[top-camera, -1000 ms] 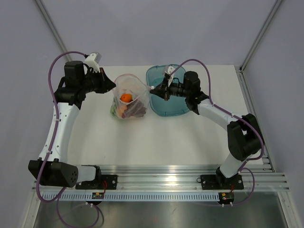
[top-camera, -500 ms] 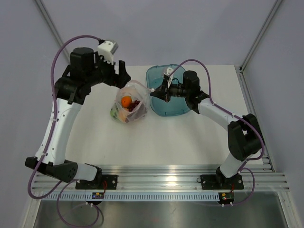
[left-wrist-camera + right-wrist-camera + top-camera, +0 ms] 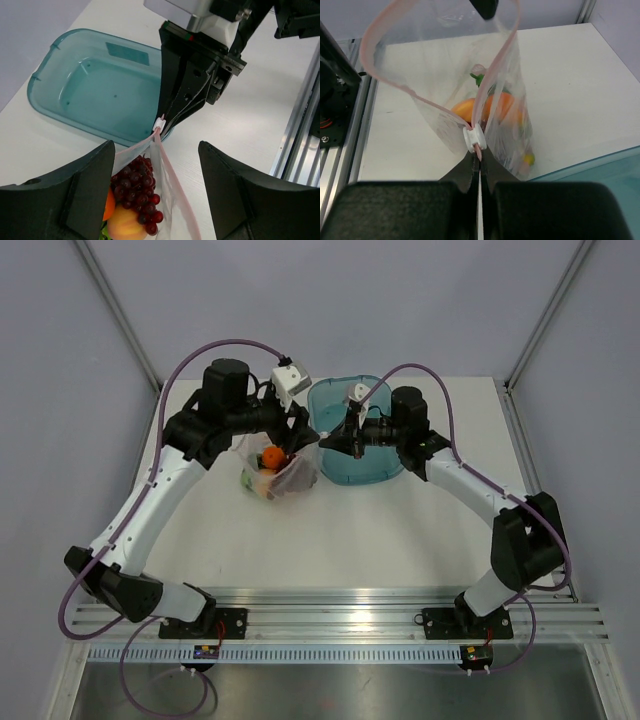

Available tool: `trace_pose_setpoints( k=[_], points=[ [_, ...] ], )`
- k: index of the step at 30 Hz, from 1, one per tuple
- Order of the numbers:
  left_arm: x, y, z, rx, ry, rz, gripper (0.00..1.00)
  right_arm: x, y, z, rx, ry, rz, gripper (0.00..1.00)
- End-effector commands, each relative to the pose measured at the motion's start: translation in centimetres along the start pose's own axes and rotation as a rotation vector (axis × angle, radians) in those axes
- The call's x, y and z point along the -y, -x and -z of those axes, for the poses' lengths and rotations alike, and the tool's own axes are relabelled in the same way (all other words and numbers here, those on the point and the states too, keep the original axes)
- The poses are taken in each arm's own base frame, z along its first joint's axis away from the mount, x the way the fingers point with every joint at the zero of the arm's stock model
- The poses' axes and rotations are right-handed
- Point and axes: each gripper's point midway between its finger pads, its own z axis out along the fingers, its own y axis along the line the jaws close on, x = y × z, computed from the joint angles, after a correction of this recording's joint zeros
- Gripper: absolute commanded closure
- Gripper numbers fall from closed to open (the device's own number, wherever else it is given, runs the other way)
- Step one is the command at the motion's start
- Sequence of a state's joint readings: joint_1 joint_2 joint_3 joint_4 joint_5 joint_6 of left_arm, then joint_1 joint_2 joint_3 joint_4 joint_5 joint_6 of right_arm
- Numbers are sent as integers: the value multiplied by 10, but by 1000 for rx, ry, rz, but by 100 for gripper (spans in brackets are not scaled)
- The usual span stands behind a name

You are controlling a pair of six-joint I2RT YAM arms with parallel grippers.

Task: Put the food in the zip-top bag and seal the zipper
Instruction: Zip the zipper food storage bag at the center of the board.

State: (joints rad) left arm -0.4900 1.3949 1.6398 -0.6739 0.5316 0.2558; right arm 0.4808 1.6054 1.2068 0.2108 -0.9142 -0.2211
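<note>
Top: zip-top bag (image 3: pixel 283 475) holding the food (image 3: pixel 268 452), centre frame, left of teal tray (image 3: pixel 370 468) | Left wrist: left gripper (image 3: pixel 157 192) jaws apart above the mouth, empty | Right wrist: right gripper (image 3: pixel 480 172) clamped on zipper (image 3: pixel 495 75) end by white slider (image 3: pixel 472 138); I judge the film floppy and slippery, best gripped on the strip.

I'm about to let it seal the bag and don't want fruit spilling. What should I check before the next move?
1. Food in the zip-top bag: ok. The grape bunch and an orange fruit lie low inside.
2. No fruit left in the tray: ok.
3. Right hand shut on the bag's corner, by the white clip: ok.
4. Left hand free: ok. It is open, holds nothing and is over the bag.
5. Zipper sealed: not ok. The mouth gapes wide.
</note>
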Motion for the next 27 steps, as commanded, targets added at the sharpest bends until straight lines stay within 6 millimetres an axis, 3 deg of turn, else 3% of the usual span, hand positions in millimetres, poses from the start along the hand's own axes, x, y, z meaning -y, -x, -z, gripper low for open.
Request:
trace_pose_setpoints(
  k=[1,9,17,22,27],
  points=[
    [10,21,-9,99,-76,-101,30,-16,49,13,81,58,96,100],
    [15,6,-28,66,-106,-78,31,-30,60,20,102,88,97,100],
    [18,-7,-45,17,-111,-115,35,-34,59,20,103,107,86,100],
    [24,-17,-48,10,-159,-181,45,-37,59,20,105,119,84,100],
    [28,-25,-42,14,-166,-252,45,-40,55,21,95,131,68,100]
  ],
)
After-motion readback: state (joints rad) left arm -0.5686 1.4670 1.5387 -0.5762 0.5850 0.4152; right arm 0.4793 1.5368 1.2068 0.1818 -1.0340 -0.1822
